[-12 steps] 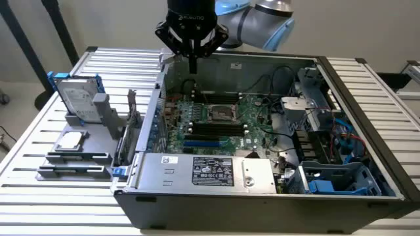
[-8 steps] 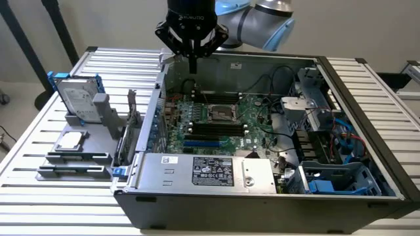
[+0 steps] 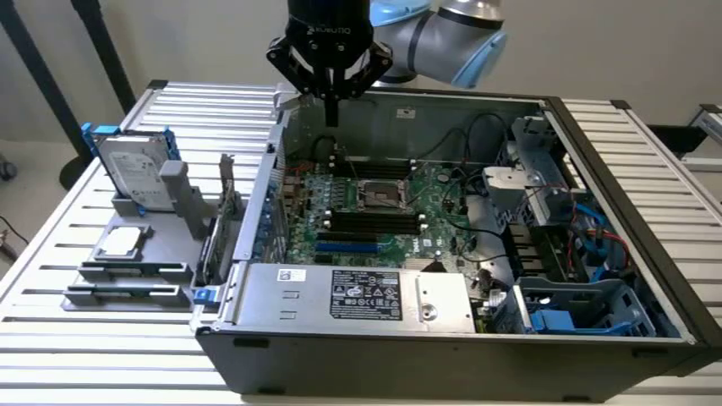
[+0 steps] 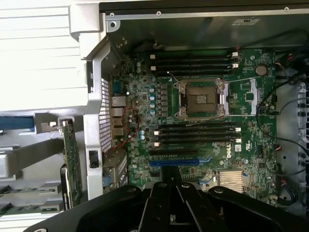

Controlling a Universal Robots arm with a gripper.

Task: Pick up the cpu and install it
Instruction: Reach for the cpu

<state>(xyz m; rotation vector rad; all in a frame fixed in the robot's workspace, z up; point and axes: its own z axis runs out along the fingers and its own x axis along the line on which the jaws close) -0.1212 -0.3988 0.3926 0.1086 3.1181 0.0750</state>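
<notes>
Arm: silver-grey tube, light blue joint caps. Gripper: all black, round body with white lettering. Jointed link fingers, matte black.

The arm bends over from behind, its wrist turned straight down. Below it the gripper hangs upright, black fingers pressed together tip to tip. Above the fingertips, the linkage bars splay outward to both sides.

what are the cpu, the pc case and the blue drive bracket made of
cpu: metal top, it seems, silver-grey with a soft sheen.
pc case: likely sheet steel, matte grey, thin folded edges.
blue drive bracket: probably plastic, judging by its solid bright colour.
</notes>
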